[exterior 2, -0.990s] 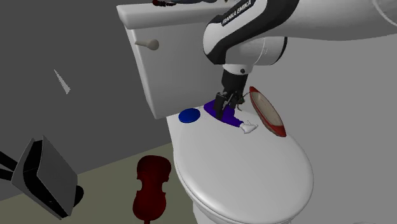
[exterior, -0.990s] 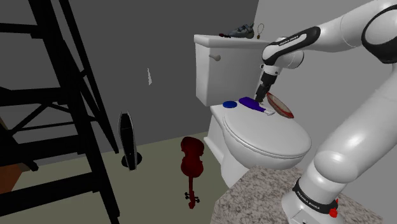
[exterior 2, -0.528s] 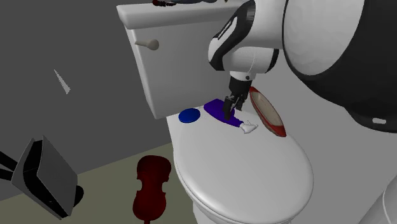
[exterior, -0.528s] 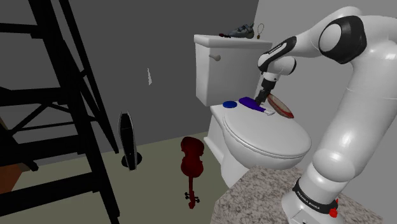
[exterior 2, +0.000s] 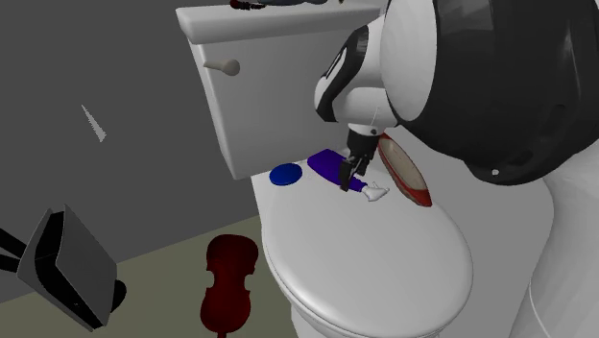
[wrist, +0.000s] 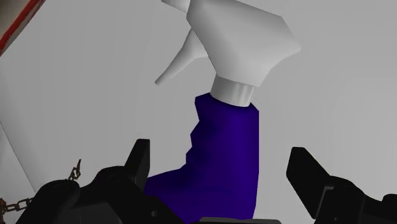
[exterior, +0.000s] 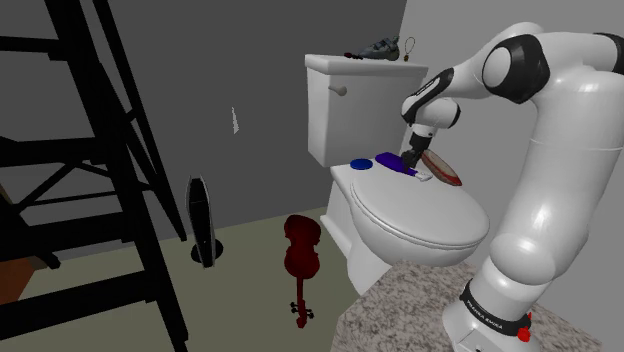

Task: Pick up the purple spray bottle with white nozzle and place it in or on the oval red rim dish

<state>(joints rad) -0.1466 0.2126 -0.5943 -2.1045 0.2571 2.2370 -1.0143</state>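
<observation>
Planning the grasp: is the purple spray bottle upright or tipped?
Tipped: the purple spray bottle with white nozzle lies flat on the white toilet lid.

Your gripper (exterior 2: 349, 175) has sunk lower over the purple spray bottle (exterior 2: 328, 161), sliding a little toward its white nozzle (exterior 2: 374, 193). The arm (exterior: 560, 200) has folded in behind it. Its elbow (exterior: 515, 62) now stands nearer the gripper in the shoulder view and looms across the second exterior view's right.

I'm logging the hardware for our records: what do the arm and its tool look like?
The arm has glossy white, rounded links with black joints. A black band near its base carries white lettering. The tool is all black, with two blocky fingers.
</observation>
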